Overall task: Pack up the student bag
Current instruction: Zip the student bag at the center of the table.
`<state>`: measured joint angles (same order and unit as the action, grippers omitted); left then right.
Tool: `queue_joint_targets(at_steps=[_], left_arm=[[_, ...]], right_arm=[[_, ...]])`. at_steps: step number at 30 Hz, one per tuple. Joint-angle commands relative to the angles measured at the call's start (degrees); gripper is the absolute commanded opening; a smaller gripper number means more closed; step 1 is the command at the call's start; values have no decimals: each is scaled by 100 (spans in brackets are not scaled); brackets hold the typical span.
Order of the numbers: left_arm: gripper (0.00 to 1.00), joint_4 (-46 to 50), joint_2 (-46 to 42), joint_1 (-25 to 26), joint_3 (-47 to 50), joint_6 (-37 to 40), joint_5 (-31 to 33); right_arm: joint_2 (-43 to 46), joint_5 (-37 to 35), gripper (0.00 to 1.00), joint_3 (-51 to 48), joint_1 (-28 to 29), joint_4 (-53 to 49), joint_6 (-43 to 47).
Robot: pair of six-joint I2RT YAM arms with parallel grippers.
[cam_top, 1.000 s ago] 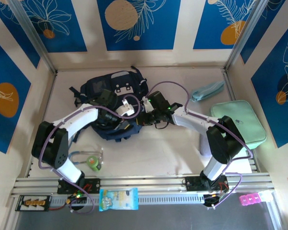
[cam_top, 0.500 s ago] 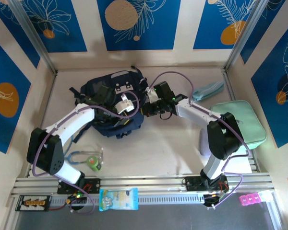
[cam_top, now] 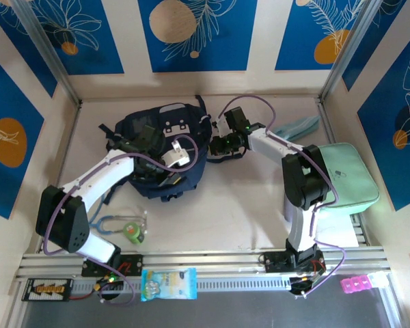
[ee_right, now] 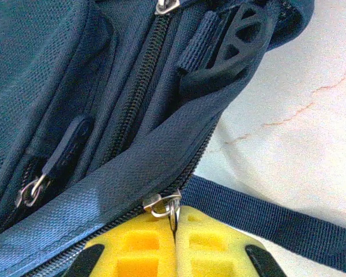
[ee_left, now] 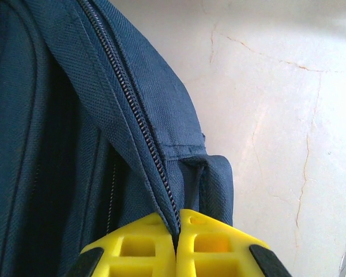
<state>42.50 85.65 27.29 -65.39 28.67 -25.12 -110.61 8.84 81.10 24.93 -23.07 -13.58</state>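
If the zip pull slips: the zip pull (ee_right: 164, 203) is a thin metal ring pinched only at its end. A tug at an angle to the zip could, I judge, pop it out of the right fingers (ee_right: 179, 231).
Cause of a jam: loose cloth lies folded along the zip beside the pull, so the slider may bite into it if the cloth is not held taut.
Risk of dragging: the bag (cam_top: 150, 126) is soft and lies loose on the surface (cam_top: 246, 198) — a pull from one side alone would likely slide the whole thing rather than run the zip.
Left fingers: the left fingers (ee_left: 181, 236) are clenched on the bag's cloth edge, right at the zip track (ee_left: 132, 109), with the bag's body stretching away from them.
Right fingers: clamped on the zip pull at the bag's right edge, the bag's pockets just beyond them.
Strap: a dark strap (ee_right: 265, 222) runs along the surface just beside the right fingers, close enough to snag.
Bag: flat on the surface, held between the two sets of fingers.
Case: the mint case (cam_top: 342, 174) sits well apart from the bag on its right, not yet packed.
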Motion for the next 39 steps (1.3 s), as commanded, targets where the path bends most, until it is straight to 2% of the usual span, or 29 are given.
queue_joint_targets(at_steps=[1, 9, 13, 17, 25, 30, 35, 36, 37, 39], left_arm=[[0, 706, -250, 134, 92, 110, -198], [0, 839, -215, 206, 175, 114, -230], [0, 831, -232, 266, 201, 52, -243], [0, 770, -231, 373, 258, -23, -218], [0, 662, -167, 588, 507, -114, -81], [0, 716, -105, 697, 536, -72, -41], [0, 596, -173, 729, 601, -152, -100], [2, 568, -203, 733, 611, -181, -124], [10, 546, -248, 739, 609, -194, -118], [34, 493, -394, 733, 584, -253, -97]], right_arm=[[-191, -301, 1, 386, -229, 124, -135], [-951, -1091, 0, 1412, -271, -683, -873], [-1080, -1350, 0, 1603, -335, -1007, -1021], [-586, -1469, 0, 970, -348, -959, -1035], [953, -1902, 0, -1319, -425, -258, -1196], [850, -2123, 1, -1369, -629, -234, -1165], [835, -1981, 1, -1207, -584, -244, -1048], [865, -1853, 2, -1189, -568, -251, -995], [910, -1756, 3, -1196, -539, -240, -944], [1078, -1357, 12, -1244, -494, -210, -796]])
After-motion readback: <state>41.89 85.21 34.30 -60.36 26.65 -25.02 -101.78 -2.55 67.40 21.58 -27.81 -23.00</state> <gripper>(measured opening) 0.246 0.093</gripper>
